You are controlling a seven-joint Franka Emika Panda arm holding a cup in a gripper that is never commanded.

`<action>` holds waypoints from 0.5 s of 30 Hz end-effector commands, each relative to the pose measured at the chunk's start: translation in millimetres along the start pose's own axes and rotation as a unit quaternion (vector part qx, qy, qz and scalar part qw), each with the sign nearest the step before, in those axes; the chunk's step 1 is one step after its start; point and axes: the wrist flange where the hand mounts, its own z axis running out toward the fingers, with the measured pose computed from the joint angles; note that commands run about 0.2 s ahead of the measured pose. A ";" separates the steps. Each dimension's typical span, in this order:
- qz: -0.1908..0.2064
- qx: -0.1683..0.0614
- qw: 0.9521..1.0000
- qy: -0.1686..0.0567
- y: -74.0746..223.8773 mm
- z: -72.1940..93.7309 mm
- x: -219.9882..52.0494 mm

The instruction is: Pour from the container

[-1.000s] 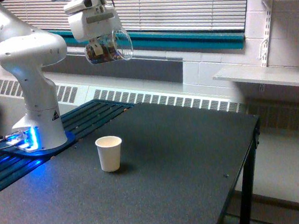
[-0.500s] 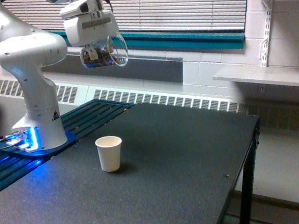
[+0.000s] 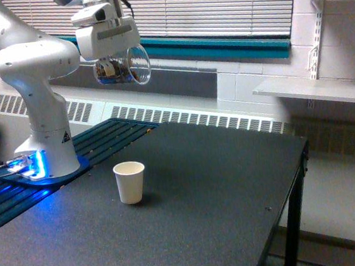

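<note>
My gripper (image 3: 111, 62) hangs high above the table, shut on the container (image 3: 124, 67), a clear plastic cup. The cup lies tipped on its side, its wide round rim facing the exterior view's right, and brown bits sit in its lower part near the fingers. A white paper cup (image 3: 130, 182) stands upright on the dark table (image 3: 210, 199), well below the container and almost straight under it. Nothing is falling from the rim.
The arm's white base (image 3: 43, 122) stands at the exterior view's left on a blue-lit mount. The table's edge and a leg run down the exterior view's right side. Window blinds and a radiator lie behind, and a wall shelf (image 3: 316, 90) is at the right.
The gripper with the container has shifted a little toward the exterior view's left and slightly down. The paper cup has not moved.
</note>
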 end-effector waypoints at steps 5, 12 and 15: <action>-0.006 -0.009 1.000 -0.016 2.0 6.5 5.9; -0.007 -0.017 1.000 -0.025 1.7 9.1 7.9; -0.006 -0.020 0.999 -0.026 1.8 9.5 8.9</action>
